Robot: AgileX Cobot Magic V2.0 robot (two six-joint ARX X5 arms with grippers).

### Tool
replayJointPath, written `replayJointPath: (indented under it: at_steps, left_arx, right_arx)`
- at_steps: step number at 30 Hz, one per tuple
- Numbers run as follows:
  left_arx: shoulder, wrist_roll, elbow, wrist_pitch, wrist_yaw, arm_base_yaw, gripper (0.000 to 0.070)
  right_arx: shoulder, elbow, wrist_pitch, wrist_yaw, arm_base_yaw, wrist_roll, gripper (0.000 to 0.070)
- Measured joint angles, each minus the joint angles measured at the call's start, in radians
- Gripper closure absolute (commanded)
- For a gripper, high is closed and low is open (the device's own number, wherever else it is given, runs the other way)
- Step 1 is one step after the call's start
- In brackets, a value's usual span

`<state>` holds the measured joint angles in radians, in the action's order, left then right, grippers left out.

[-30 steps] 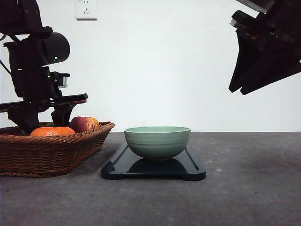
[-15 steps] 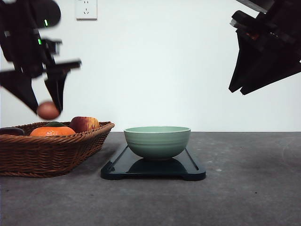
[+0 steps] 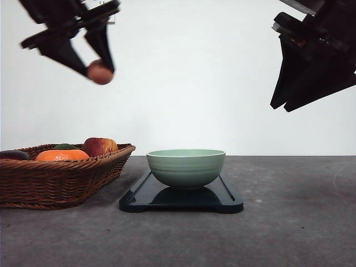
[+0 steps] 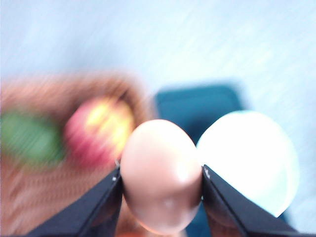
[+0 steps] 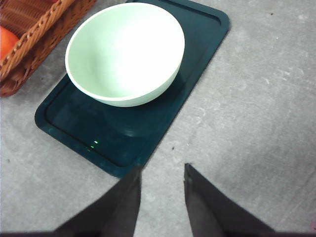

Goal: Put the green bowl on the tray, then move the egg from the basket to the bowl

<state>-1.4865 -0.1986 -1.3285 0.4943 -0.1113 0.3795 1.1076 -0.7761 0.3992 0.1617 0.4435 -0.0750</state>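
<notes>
The pale green bowl [image 3: 186, 167] stands upright on the dark tray [image 3: 228, 201] at the table's middle. High above the table at the upper left, my left gripper [image 3: 99, 68] is shut on the reddish-brown egg [image 3: 100, 73], above the right end of the wicker basket [image 3: 55, 178]. The left wrist view, blurred, has the egg [image 4: 160, 173] pinched between both fingers [image 4: 98, 207], with the bowl [image 4: 252, 158] and the tray [image 4: 197, 106] below. My right gripper [image 5: 163, 170] hangs open over the bare table beside the tray [image 5: 123, 138] and the bowl [image 5: 126, 52], with nothing between its fingers.
The basket holds an orange fruit [image 3: 62, 155], a red-yellow apple [image 3: 100, 146], something green [image 3: 65, 147] and a dark item [image 3: 12, 154] at its left end. My right arm [image 3: 314, 55] hangs high at the upper right. A wall socket [image 3: 111, 14] sits behind my left gripper.
My left gripper has lifted the egg out of the basket, risen high and moved right toward the bowl. The right arm, bowl and tray have stayed put.
</notes>
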Motion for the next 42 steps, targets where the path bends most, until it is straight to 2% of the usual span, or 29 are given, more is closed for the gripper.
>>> replayJointPath:
  at_steps: [7, 17, 30, 42]
  left_arx:
    - [-0.035, 0.003, 0.0, -0.132, 0.0, 0.101, 0.0448]
    - [-0.175, 0.03, 0.0, -0.2, 0.001, 0.188, 0.0448]
    - [-0.328, 0.049, 0.0, -0.293, 0.013, 0.241, 0.0448]
    - [-0.435, 0.05, 0.0, -0.289, 0.041, 0.26, 0.0448]
  right_arx:
    - [0.0, 0.0, 0.0, 0.0, 0.0, 0.0, 0.0531]
    - [0.0, 0.0, 0.0, 0.0, 0.0, 0.0, 0.0531]
    - [0.0, 0.0, 0.0, 0.0, 0.0, 0.0, 0.0531]
    - [0.0, 0.0, 0.0, 0.0, 0.0, 0.0, 0.0531]
